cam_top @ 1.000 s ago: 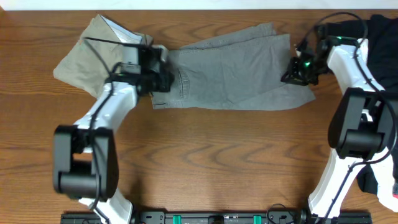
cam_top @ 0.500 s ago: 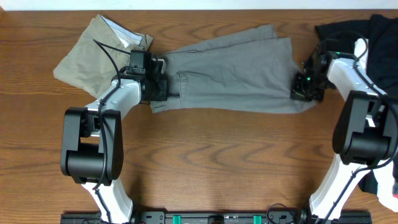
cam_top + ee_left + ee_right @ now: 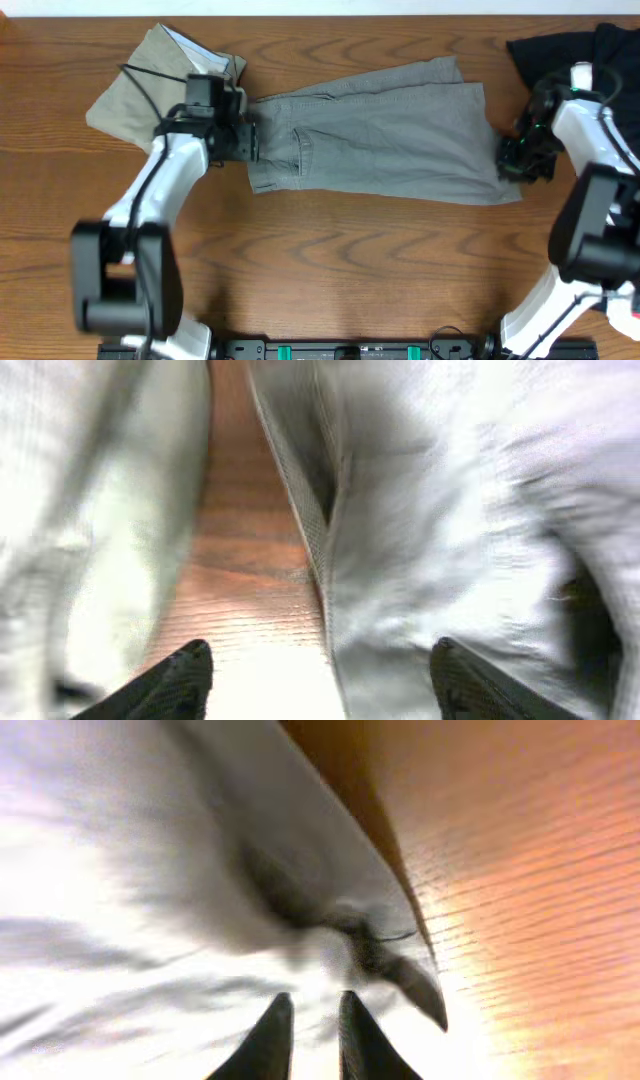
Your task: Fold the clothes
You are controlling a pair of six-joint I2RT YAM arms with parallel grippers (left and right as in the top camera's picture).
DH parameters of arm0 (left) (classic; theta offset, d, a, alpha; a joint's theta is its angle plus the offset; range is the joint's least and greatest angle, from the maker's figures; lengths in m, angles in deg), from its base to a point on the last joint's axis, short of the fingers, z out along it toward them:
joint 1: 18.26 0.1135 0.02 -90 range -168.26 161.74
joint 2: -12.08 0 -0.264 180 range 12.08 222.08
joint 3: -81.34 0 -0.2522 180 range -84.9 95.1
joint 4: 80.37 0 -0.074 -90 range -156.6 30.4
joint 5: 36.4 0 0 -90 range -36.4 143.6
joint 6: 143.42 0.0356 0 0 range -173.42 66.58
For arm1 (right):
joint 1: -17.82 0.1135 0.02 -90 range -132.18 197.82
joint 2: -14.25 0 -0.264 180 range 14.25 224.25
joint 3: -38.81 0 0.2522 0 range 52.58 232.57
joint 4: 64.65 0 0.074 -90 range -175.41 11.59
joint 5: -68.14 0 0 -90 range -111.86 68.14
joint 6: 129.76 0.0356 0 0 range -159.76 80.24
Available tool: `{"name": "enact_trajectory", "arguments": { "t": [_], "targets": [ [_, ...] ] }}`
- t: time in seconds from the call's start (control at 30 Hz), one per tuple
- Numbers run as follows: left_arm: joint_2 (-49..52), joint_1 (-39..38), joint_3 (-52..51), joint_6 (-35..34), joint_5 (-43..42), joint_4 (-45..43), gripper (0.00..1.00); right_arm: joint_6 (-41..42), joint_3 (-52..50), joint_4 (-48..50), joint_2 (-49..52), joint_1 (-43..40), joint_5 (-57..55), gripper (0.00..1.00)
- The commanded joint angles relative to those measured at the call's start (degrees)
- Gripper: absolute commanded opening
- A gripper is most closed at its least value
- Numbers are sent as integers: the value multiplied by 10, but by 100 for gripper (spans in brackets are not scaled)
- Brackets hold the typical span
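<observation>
Left fingers (image 3: 185,678) spread wide at the grey shorts (image 3: 390,135) waistband — right fingers (image 3: 268,1035) nearly together at the hem, grip unclear

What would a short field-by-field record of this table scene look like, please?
surface: brown wooden table
main garment: medium-grey cotton shorts, laid out lengthwise, waistband toward the left arm
other garments: khaki-green garment at the far left; black fabric pile at the far right
left fingers: spread wide at the waistband edge, holding nothing
right fingers: nearly together at the leg hem; view too blurred to tell whether they grip the cloth
</observation>
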Motion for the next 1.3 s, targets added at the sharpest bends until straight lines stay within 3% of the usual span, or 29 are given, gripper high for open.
{"name": "enact_trajectory", "arguments": {
  "t": [0.0,0.17,0.33,0.6,0.67,0.87,1.0,1.17,1.27],
  "targets": [
    [-55,1,0,-39,-6,19,79,-48,19,33,-82,0,112,25],
    [-40,4,-6,-56,-79,77,84,-63,19,80,-112,18,244,42],
    [32,23,-14,-71,-168,75,84,-63,18,87,-84,71,246,45],
    [120,50,-14,-81,-203,37,87,-22,18,88,8,136,212,34],
    [137,49,-14,-84,-212,29,88,-12,18,88,37,144,210,25],
    [180,49,-14,-117,-323,-10,86,-11,18,84,80,161,183,20],
    [181,44,-14,-145,-323,-24,80,-11,18,83,80,166,164,20],
    [181,32,-14,-157,-323,-46,60,-11,18,84,80,166,164,20],
    [181,17,-14,-165,-323,-72,52,-11,18,83,80,166,164,20]
  ]
}}
